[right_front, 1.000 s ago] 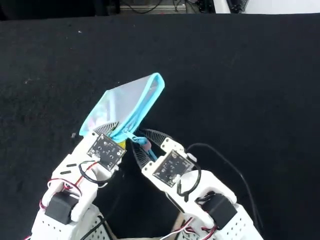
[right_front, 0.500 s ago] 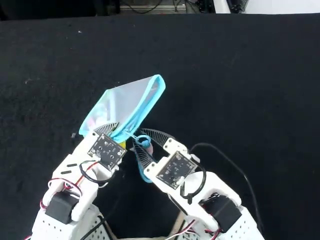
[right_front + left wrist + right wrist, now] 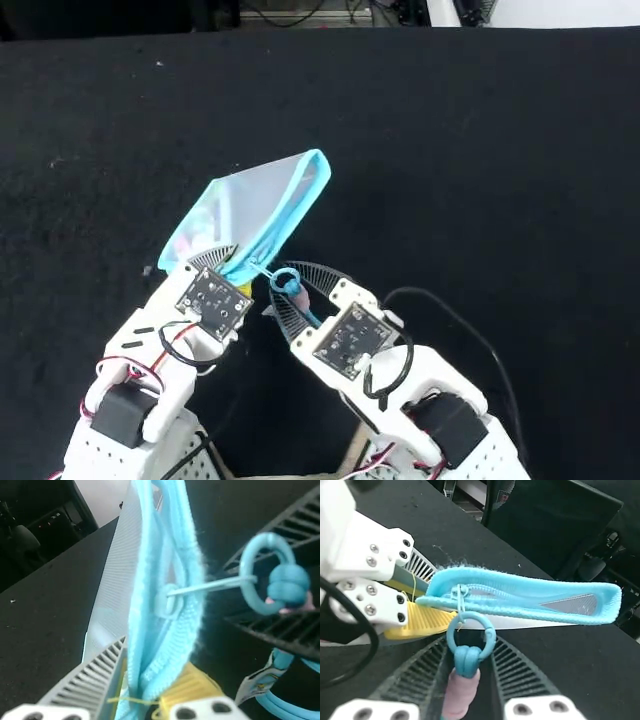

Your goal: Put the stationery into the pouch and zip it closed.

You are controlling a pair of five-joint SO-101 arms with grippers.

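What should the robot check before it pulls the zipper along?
1. Grip of the left gripper on the end of the pouch: ok.
2. Grip of the right gripper on the ring pull: ok.
3. The zipper slider sits on its track, near the left gripper: ok.
4. All stationery inside: cannot tell.
5. Pouch zipped closed: not ok, its mouth looks open in the right wrist view.

Easing the right gripper (image 3: 292, 287) back and a touch sideways from the near corner of the pouch (image 3: 255, 205), drawing the ring pull (image 3: 287, 281) out clear of it.
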